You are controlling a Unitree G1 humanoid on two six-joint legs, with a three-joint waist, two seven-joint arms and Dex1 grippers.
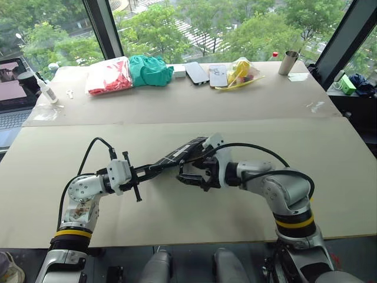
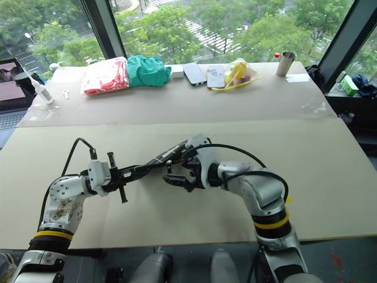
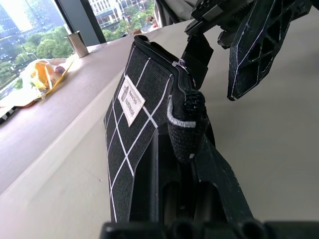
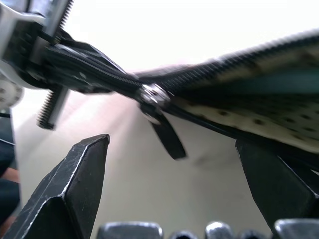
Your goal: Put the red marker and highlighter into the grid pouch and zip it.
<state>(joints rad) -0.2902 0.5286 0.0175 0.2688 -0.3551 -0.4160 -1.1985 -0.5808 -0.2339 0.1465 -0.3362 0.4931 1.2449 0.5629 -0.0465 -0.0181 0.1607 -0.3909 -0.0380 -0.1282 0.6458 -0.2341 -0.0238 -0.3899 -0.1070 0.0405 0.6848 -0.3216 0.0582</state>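
Above the table (image 1: 70, 147), left jaws clamp the grid pouch (image 1: 182, 151); right wrist view shows right jaws spread wide, empty, by its zipper pull (image 4: 164, 132).

Soft daylight came through the windows (image 1: 177, 29) behind the table (image 1: 235, 100), leaving only faint shadows. Beyond the blurred grid pouch (image 4: 259, 99), the right wrist view glared white.

The left claw (image 1: 154, 169) reaches level toward the right, its fingers clamped together. The right claw (image 1: 192, 177) angles in from the right toward it, tilted slightly downward, fingers (image 4: 75, 189) spread wide.
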